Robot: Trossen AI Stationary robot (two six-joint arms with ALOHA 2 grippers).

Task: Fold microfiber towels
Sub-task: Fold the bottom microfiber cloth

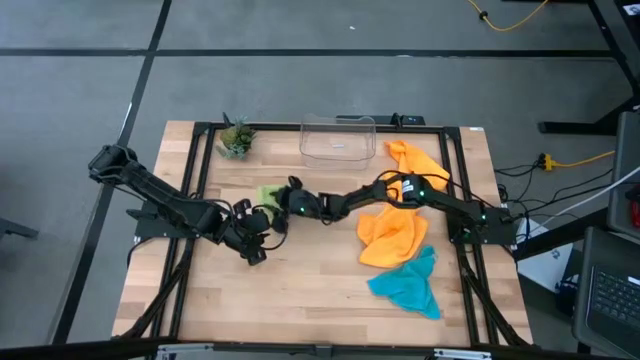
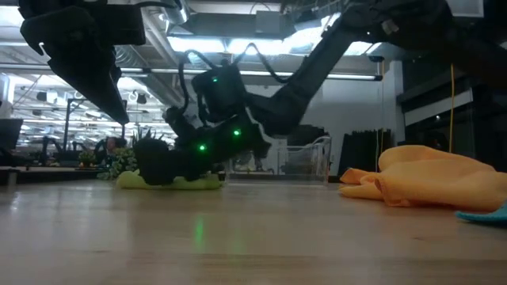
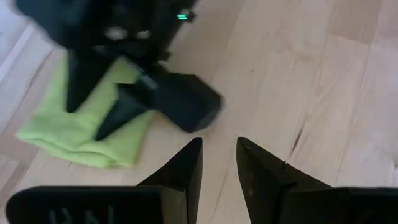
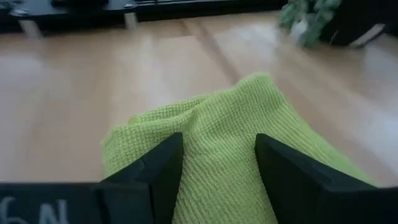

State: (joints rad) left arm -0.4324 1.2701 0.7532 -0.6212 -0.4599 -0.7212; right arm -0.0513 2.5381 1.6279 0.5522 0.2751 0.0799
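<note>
- Closest to the front edge of the table (image 1: 300, 290) is the teal towel (image 1: 408, 284), crumpled, just touching the orange towel (image 1: 392, 236) above it.
- That orange one is a bunched heap right of center, with the right arm crossing over its top edge.
- Left gripper (image 1: 254, 246) sits left of center over bare wood, just in front of the green towel. Its wrist view shows the fingers (image 3: 180, 171) with a narrow gap between them and nothing in it, so it's gripping nothing.
- Green towel (image 1: 269, 193) lies a bit further back, left of center. It looks folded over, a soft fold edge facing the left wrist cam (image 3: 81, 134).
- Right gripper (image 1: 275, 200) reaches all the way across and is down on the green towel. Fingers (image 4: 155, 171) are spread with the cloth (image 4: 224, 155) bunched between them, though I can't tell if they're actually squeezing it or just resting on it.
- Second orange towel (image 1: 412, 159) is toward the back right, partly under the right arm.
- Clear bin (image 1: 338, 138) sits at the back middle, and a little potted plant (image 1: 236, 138) at the back left.
</note>
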